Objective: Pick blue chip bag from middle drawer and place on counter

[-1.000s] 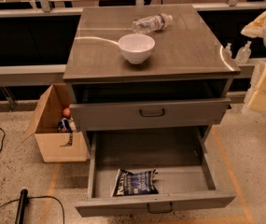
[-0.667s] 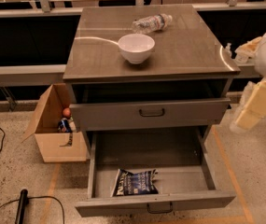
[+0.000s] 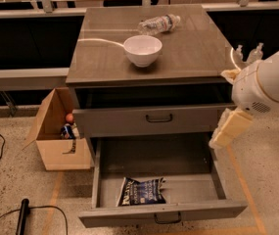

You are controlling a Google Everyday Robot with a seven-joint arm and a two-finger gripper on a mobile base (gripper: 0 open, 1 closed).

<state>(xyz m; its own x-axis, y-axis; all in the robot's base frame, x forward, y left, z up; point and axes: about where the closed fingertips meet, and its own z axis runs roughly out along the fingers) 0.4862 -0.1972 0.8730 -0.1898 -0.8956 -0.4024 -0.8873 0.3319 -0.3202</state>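
Observation:
The blue chip bag (image 3: 141, 191) lies flat in the open middle drawer (image 3: 217, 210), near its front and left of centre. The drawer is pulled out at the cabinet's bottom. The counter (image 3: 197, 53) is the cabinet's grey-brown top. My gripper (image 3: 225, 132), a cream-coloured piece below the white arm joint (image 3: 266, 84), hangs at the cabinet's right side. It is above the drawer's right wall, up and to the right of the bag, and holds nothing that I can see.
A white bowl (image 3: 142, 50) and a clear water bottle (image 3: 159, 24) on its side rest on the counter. The upper drawer (image 3: 153, 119) is closed. An open cardboard box (image 3: 56, 133) stands on the floor to the left. A black cable (image 3: 22, 214) lies front left.
My arm has moved left and down from the right edge of view, bringing the gripper beside the drawer's right wall. The bag and drawer have not moved.

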